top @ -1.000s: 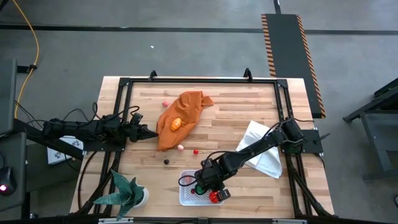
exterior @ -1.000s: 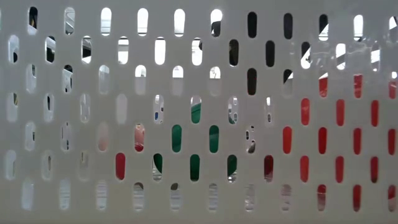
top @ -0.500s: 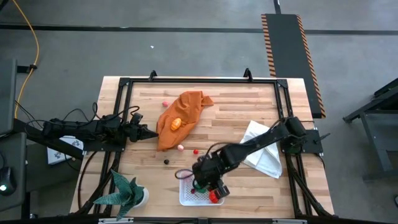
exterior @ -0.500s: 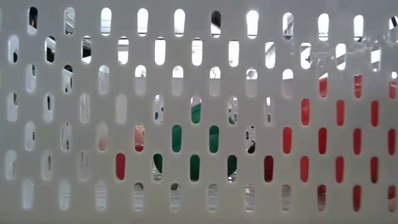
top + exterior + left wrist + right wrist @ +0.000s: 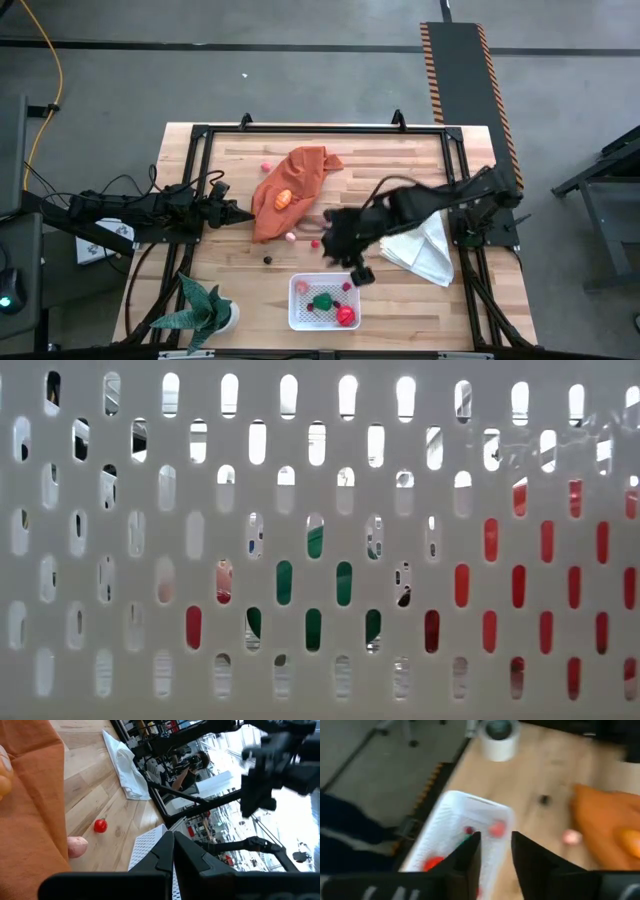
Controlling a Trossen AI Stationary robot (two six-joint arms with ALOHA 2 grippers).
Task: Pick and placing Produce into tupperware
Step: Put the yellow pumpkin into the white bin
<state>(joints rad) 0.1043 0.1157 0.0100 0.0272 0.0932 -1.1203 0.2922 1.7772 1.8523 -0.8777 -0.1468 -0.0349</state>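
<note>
Retrieval is next: right tool (image 5: 352,262), parted and empty above the tupperware (image 5: 323,302), must reach the red berry (image 5: 314,242); left tool (image 5: 240,215) clenched, idle.

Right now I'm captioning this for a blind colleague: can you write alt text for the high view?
The right gripper hovers, fingers apart and empty, between an orange cloth and a white tupperware holding red and green produce. The left gripper waits shut beside the cloth.

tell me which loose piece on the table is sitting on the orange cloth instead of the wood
The small orange piece. It lies on the orange cloth, while the pink, red and dark pieces lie on bare wood.
</note>
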